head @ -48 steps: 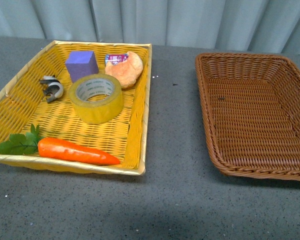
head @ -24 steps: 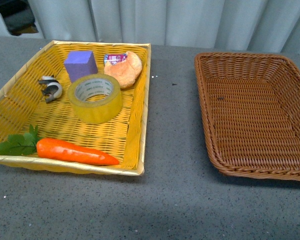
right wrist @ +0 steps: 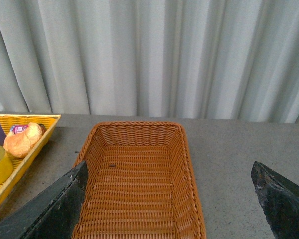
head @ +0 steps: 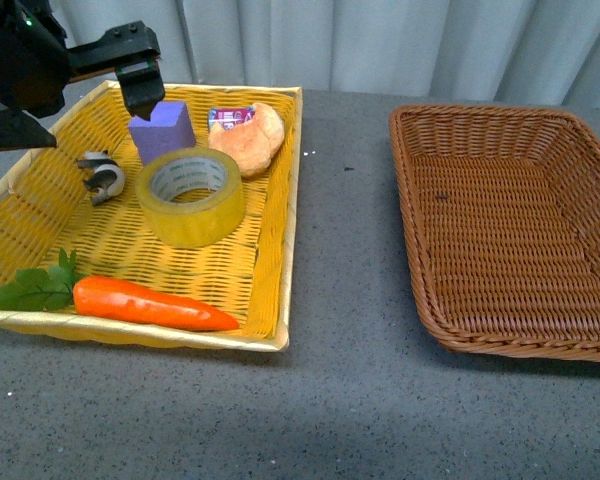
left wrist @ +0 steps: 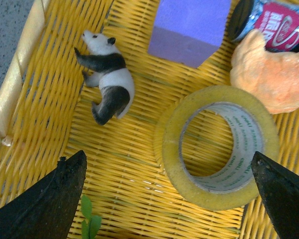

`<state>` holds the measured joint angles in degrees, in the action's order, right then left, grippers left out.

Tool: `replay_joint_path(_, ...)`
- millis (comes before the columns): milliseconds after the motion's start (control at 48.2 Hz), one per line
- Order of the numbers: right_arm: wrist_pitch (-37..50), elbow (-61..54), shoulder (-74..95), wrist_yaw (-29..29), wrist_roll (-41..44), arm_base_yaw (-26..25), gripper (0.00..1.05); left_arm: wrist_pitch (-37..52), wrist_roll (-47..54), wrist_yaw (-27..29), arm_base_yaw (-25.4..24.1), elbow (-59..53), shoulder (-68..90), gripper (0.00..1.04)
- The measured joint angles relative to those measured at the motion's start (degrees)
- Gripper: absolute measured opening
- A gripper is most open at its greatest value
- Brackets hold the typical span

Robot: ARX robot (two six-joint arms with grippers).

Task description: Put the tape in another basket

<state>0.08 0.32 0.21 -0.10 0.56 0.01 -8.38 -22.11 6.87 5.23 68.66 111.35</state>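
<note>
The tape (head: 191, 196) lies flat in the yellow basket (head: 285, 215) on the left half of the tabletop (head: 340, 390). Its axis stands upright with the hole facing up, just beside the purple cube (head: 163, 128), and the green print on its white core is too small to read. The left gripper (left wrist: 165, 158) hangs over the yellow basket with jaws spread wide and empty. The right gripper (right wrist: 168, 167), equally spread and empty, is held back short of the basket (head: 420, 220) near the tabletop's right edge.
</note>
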Motion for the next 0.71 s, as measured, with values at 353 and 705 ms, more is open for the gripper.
replay_joint_path(353,0.0,0.0,0.0,0.0,0.0,0.0,0.96,-6.0,-0.7,1.1,2.6,5.5,7.0,0.98)
replay_joint_path(705,0.0,0.0,0.0,0.0,0.0,0.0,0.96,-7.4,-0.7,3.0,1.9,8.7,11.8,0.98)
